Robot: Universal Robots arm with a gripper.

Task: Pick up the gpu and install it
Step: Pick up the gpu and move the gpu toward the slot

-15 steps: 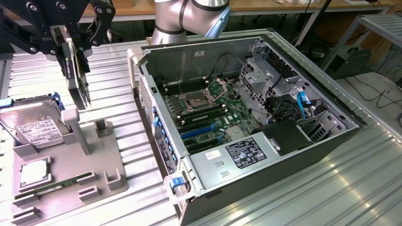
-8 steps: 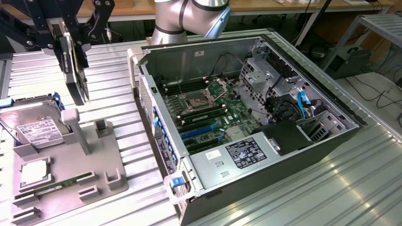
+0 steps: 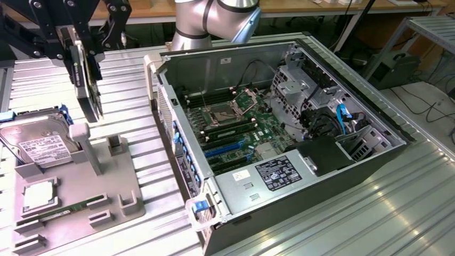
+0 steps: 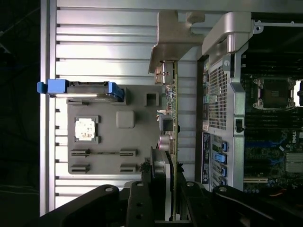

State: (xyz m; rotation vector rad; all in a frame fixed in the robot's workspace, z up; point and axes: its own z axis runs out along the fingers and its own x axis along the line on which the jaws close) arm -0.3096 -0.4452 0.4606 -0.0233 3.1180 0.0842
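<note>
**Card in the grip, open computer case off to one side**

The black two-fingered gripper (image 3: 89,45) is clenched on the gpu (image 3: 89,90), a thin green circuit-board card with dark components. The card hangs clear of everything beneath it. In the wrist view the gripper (image 4: 163,201) has one finger on each flat face of the gpu (image 4: 171,118), which is seen edge-on. The card's long axis runs level, crosswise to the downward-pointing fingers. Its pale metal bracket (image 4: 174,35) sits at the far end from the grip.

Under the gripper and the card lies the flat grey plastic parts tray (image 3: 106,186), resting on the ribbed metal table (image 3: 135,85). A silver hard drive with a white label (image 3: 39,144) stands in the tray's holder, well off to the side of the card.

The relation that matters is sideways. The open grey metal computer case (image 3: 192,69) lies on its side next to the gripper, toward the exterior view's right. Its green motherboard faces up, and the long blue expansion slots (image 3: 227,146) lie low inside it. The card hangs outside the case, just beside the case's perforated rear wall (image 4: 218,94). By this judgement the gpu is picked up but not yet installed.
</note>
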